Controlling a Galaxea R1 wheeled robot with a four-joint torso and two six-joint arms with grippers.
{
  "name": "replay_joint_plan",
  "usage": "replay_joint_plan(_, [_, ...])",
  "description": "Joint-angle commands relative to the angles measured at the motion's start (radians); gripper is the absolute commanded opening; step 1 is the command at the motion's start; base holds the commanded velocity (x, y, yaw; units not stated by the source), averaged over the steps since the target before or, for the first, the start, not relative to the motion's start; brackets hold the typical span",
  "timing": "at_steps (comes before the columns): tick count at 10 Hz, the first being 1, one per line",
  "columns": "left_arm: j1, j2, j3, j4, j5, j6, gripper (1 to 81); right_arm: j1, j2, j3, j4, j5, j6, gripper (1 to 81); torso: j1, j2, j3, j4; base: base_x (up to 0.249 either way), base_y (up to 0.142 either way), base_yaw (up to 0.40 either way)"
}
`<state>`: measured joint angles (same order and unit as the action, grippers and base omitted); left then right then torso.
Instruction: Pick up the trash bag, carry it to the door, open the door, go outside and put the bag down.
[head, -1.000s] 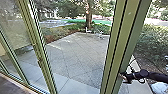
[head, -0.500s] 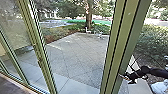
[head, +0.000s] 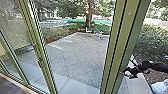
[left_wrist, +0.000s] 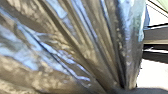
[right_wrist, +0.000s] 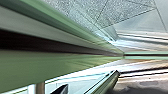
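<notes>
Because the way out needs one arm and the load needs another, I have the work divided between my two sides. My right arm (head: 155, 66) reaches in the head view to the tall green frame (head: 117, 45), which I take for a part of the glass door, and my right tool (head: 125, 73) is at its outer edge, low down. I judge that it is placed there to control the door and guard the gap, so that I can pass to the paved yard (head: 75, 55). If it slips from this edge, the frame may swing toward me. How far the right tool is open I cannot tell, and whether it really grips the frame, also I cannot tell.

The trash bag (left_wrist: 75, 45) is close before my left wrist camera. Its folds run together toward one place, so I think my left tool carries it by the gathered part, away from the frame, to leave the right side free. But the grip itself I cannot make out, nor how open this tool is.

As for its look, the bag is of thin, shiny plastic film, brownish and grey, with pale blue reflections along the creases. The pleats are long and narrow where they come together, and wider and softer away from there. Such a film can, in my judgement, catch on the frame or tear, so it asks for slow passing.
</notes>
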<state>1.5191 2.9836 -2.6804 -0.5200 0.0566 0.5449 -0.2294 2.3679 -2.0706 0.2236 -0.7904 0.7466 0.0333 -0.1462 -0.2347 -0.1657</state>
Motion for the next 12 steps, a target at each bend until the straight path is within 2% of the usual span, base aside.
replay_joint_plan(1, [-0.027, 0.0, 0.002, -0.011, 0.08, 0.0, 1.0, 0.323, -0.031, -0.038, -0.104, 0.096, -0.015, 81.1, 0.0, 0.0, 0.0, 0.0, 0.0, 0.0, 0.0])
replay_joint_plan(4, [-0.027, 0.003, 0.002, -0.012, 0.08, 0.0, 1.0, 0.359, -0.036, -0.038, -0.165, 0.056, -0.027, 81.1, 0.0, 0.0, 0.0, 0.0, 0.0, 0.0, 0.0])
replay_joint_plan(7, [-0.027, 0.008, 0.002, -0.015, 0.078, 0.0, 1.0, 0.422, -0.082, 0.001, -0.194, 0.022, -0.081, 81.1, 0.001, 0.0, 0.0, 0.0, 0.0, 0.0, 0.0])
replay_joint_plan(12, [-0.029, 0.011, 0.002, -0.017, 0.078, 0.0, 1.0, 0.446, -0.088, 0.028, -0.418, -0.029, -0.09, 81.1, 0.002, 0.0, 0.0, 0.001, 0.0, 0.0, 0.0])
